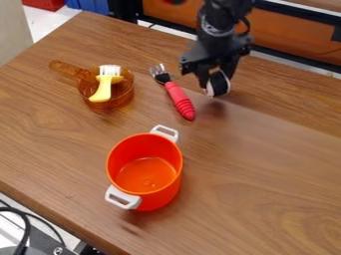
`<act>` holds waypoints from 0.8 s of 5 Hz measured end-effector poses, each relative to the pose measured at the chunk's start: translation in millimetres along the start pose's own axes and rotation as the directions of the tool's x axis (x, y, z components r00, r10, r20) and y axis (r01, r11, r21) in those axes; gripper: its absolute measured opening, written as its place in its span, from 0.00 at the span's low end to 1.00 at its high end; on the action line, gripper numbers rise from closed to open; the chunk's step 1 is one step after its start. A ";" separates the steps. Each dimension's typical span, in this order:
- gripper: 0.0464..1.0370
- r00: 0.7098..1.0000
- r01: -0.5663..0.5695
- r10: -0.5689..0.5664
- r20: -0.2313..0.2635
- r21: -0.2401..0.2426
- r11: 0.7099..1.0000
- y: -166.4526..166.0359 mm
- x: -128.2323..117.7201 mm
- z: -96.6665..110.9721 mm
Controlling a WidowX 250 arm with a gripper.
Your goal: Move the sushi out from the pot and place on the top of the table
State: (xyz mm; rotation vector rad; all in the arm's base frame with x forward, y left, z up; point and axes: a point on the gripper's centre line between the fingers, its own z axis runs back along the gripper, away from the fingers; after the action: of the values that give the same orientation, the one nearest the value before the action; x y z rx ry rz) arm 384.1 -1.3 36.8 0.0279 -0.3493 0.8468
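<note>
My gripper (214, 81) hangs at the upper right of the table, pointing down, with its fingers shut on the sushi (218, 84). The sushi is a small black and white roll, low over the wood or touching it; which of the two I cannot tell. The orange pot (146, 174) with two white handles stands upright at the lower middle, well apart from the gripper. Its inside shows only the bare orange bottom. The wooden table (266, 174) lies under everything.
A red-handled fork (179, 100) lies just left of the gripper. Farther left, a translucent amber pan (122, 94) holds a yellow brush (102, 90) with white bristles. The table's back edge runs behind the gripper, with an orange panel beyond.
</note>
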 end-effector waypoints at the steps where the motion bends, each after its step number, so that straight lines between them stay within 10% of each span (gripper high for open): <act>1: 0.47 1.000 0.007 -0.007 -0.004 0.015 1.000 1.3 -2.4 -2.8; 2: 0.52 1.000 0.005 -0.005 -0.002 0.012 1.000 1.9 -4.1 -4.4; 4: 0.96 0.997 0.025 -0.026 -0.068 -0.015 1.000 8.7 -10.4 -9.8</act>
State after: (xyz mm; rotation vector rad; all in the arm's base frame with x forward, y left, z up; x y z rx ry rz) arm 374.2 -1.6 23.3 -0.0095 -0.2900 0.8184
